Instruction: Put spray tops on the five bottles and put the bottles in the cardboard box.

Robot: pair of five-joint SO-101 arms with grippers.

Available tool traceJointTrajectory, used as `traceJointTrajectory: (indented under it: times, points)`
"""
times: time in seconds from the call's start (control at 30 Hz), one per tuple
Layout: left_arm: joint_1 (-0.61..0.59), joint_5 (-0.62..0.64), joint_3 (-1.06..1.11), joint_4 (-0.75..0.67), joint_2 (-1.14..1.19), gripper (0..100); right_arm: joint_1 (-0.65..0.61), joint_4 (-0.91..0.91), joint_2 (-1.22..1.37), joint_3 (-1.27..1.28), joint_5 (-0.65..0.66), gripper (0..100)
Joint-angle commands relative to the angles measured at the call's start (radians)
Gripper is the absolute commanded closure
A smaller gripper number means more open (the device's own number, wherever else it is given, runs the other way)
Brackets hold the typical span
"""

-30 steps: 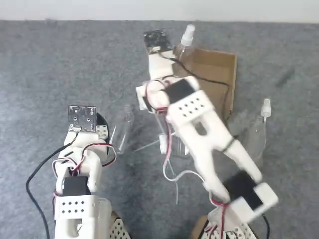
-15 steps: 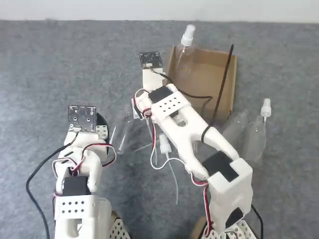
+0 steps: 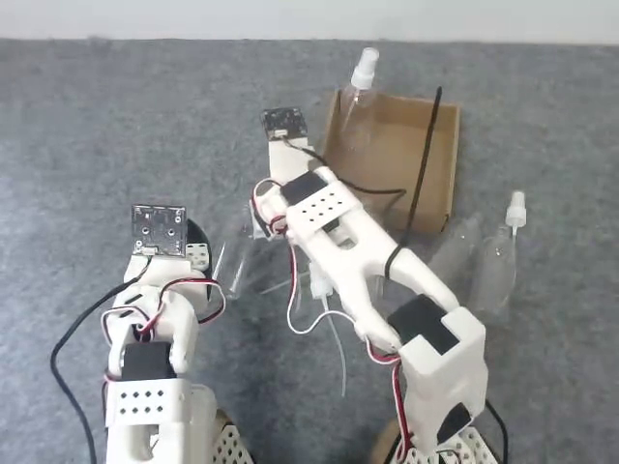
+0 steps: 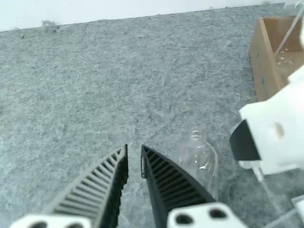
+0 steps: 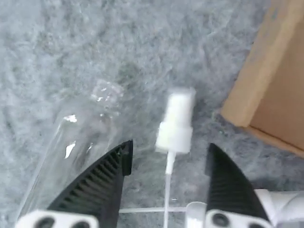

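**Right tool spread at loose spray top, left tool empty**

High view: we see the cardboard box [image 3: 392, 145] just right of the top middle on the carpet, with one topped bottle [image 3: 360, 101] inside. Other bottles [image 3: 498, 261] lie right of the box.
Left wrist view: the left tool [image 4: 134, 149] is nearly together and empty, and an open bottle [image 4: 202, 159] lies just right of it.
Right wrist view: the right tool [image 5: 168, 148] is apart, either side of the spray top [image 5: 175, 121], with the open bottle to the left.

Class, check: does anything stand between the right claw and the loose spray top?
Nothing visible does. The spray top lies on the carpet just ahead of the open right claw, with an uncapped bottle beside it.
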Motion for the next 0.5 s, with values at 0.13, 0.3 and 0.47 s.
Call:
traceJointTrajectory:
  times: [0.13,0.3,0.47]
  points:
    - [0.003,-0.005,-0.008,-0.029,0.006,96,0.015,0.182,-0.061,-0.166,0.048,76.4]
    - [0.002,-0.005,-0.008,-0.029,0.006,96,0.091,0.496,-0.186,-0.364,0.169,76.4]
    - [0.003,-0.006,-0.008,-0.029,0.006,96,0.209,0.728,-0.34,-0.423,0.293,76.2]
